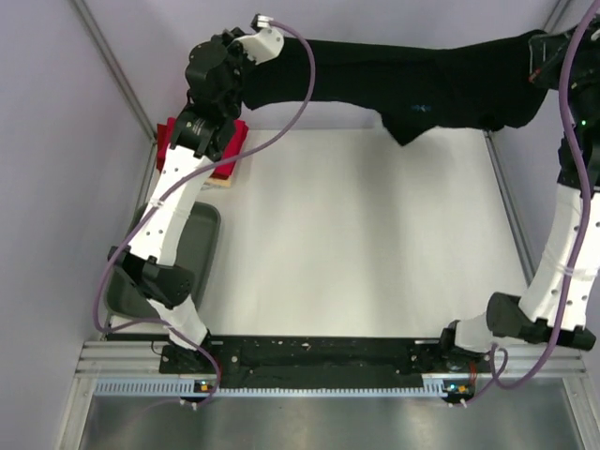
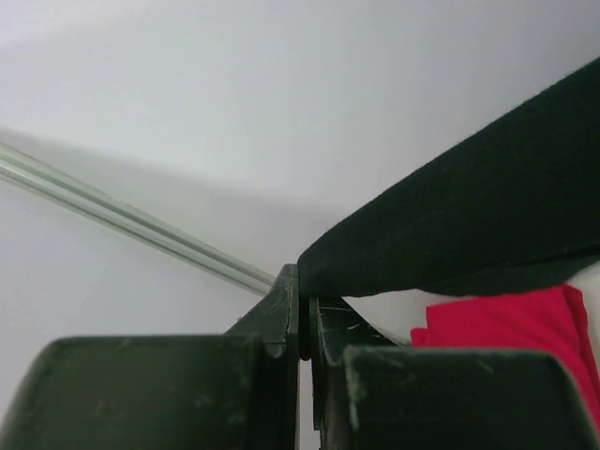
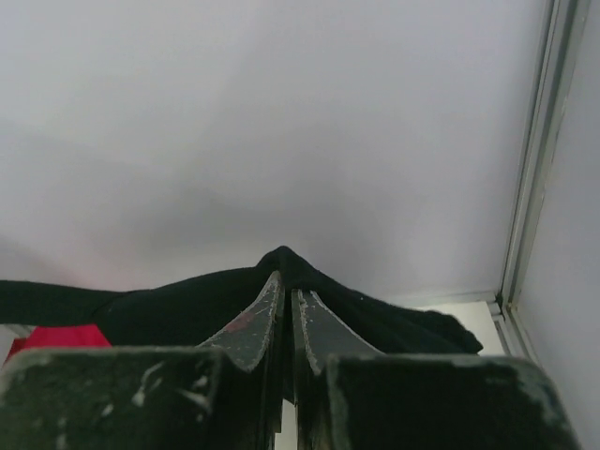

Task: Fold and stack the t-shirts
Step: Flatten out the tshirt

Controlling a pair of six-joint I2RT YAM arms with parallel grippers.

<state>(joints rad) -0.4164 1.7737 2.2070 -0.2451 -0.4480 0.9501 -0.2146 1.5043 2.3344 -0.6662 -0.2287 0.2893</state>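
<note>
Black t-shirt (image 1: 441, 80) strung between left claw (image 2: 306, 314) and right claw (image 3: 286, 298), both clamped on its edges, seemingly airborne.

A black t-shirt (image 1: 422, 84) hangs stretched taut above the table's (image 1: 356, 244) far edge; folded red t-shirts (image 1: 234, 142) lie stacked on a cream one (image 1: 221, 178) at the far-left corner

Matt black cloth t-shirt (image 1: 441, 84)

1. A white table (image 1: 356, 244) fills the middle, evenly lit, with only soft shadows.
2. Pale lilac-grey walls (image 1: 56, 141) close it in on the left, back and right.
3. A slim metal post (image 1: 115, 70) runs along the left wall; another post (image 3: 534, 159) lines the right corner.
4. An aluminium rail (image 1: 122, 359) borders the near edge.
5. Past the rail lies a dull grey metal sheet (image 1: 319, 422).
</note>
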